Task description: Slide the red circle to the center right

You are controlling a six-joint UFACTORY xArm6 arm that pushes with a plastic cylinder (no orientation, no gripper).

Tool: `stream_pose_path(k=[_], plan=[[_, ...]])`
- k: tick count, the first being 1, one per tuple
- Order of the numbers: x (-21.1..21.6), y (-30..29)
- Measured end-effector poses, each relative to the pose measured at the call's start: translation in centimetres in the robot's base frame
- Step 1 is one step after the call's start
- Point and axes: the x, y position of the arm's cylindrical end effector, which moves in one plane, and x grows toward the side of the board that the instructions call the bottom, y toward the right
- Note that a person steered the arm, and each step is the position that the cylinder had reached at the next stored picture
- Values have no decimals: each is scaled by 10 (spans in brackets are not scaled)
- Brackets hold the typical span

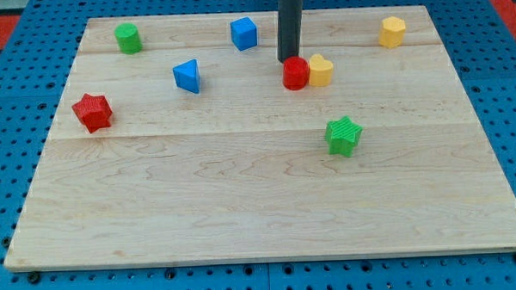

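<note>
The red circle [296,74] sits on the wooden board [260,205] at upper middle, touching a yellow block [321,70] on its right. My tip [288,59] is the lower end of the dark rod, right at the red circle's upper left edge, touching or nearly touching it.
A green star [344,135] lies below and right of the red circle. A yellow hexagon-like block [393,31] is at the top right. A blue cube [244,33], a blue triangle [187,76], a green cylinder [129,37] and a red star [92,112] lie to the left.
</note>
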Motion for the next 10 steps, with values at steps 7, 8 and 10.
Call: stream_pose_path(k=[7, 8, 10], plan=[[32, 62], [25, 95], [41, 97]])
